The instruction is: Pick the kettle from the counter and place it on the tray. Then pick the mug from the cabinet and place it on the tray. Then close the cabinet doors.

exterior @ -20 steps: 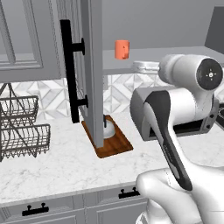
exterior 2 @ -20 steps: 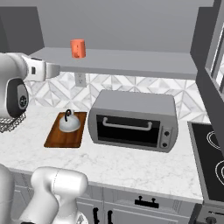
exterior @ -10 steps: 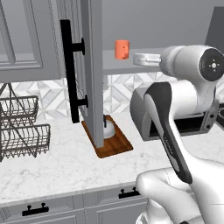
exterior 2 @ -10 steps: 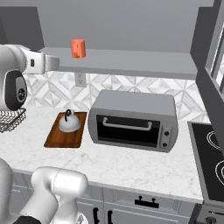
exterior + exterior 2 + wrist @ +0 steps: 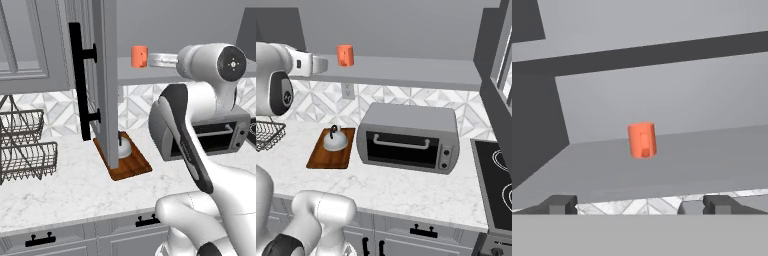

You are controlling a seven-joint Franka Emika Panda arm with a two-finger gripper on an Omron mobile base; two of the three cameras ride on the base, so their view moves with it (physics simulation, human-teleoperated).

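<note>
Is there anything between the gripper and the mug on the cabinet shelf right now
Nothing visible. In the hand view the open gripper faces the mug across bare shelf, and the mug stands alone.

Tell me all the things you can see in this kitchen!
mug: one, orange, on the cabinet shelf
kettle: one, white-grey, on the tray
tray: one, reddish-brown, on the counter
toaster oven: one, grey, right of the tray
cabinet door: one near, grey, open, black bar handle
wire baskets: two, dark, at the counter's left end
stove: one, black, far right
gripper: one, dark tips, open, facing the mug
</note>
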